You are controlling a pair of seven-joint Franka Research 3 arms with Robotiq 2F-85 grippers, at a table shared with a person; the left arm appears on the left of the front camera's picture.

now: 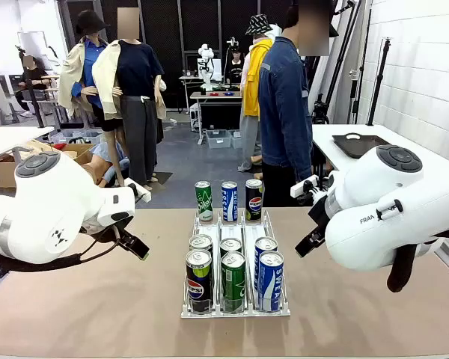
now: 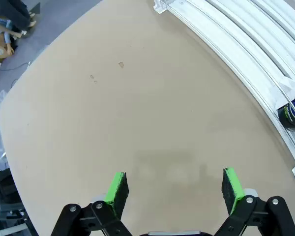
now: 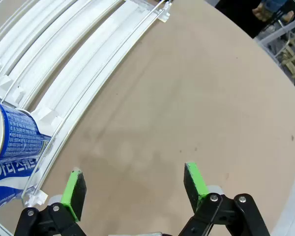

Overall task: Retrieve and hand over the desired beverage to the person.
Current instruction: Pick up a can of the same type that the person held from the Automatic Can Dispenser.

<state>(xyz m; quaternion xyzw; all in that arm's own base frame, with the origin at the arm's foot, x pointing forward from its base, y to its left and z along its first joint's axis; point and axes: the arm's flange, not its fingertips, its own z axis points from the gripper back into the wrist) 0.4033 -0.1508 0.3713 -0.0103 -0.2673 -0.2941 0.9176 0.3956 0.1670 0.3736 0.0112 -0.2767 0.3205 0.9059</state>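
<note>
A white three-lane rack (image 1: 191, 310) on the tan table holds several beverage cans. At its far end stand a green can (image 1: 203, 200), a blue can (image 1: 229, 200) and a black Pepsi can (image 1: 254, 199). At the near end are a Pepsi can (image 1: 198, 280), a green can (image 1: 233, 280) and a blue can (image 1: 270, 280), with more behind them. My left gripper (image 2: 175, 189) hovers open over bare table left of the rack. My right gripper (image 3: 135, 189) hangs open on the rack's right, near a blue can (image 3: 10, 142). The person (image 1: 284, 112) stands at the far side.
Bare tabletop (image 1: 82, 314) lies on both sides of the rack. My bulky white arms flank it, the left arm (image 1: 45, 217) and the right arm (image 1: 389, 217). A side table with a black tray (image 1: 359, 143) stands at the back right.
</note>
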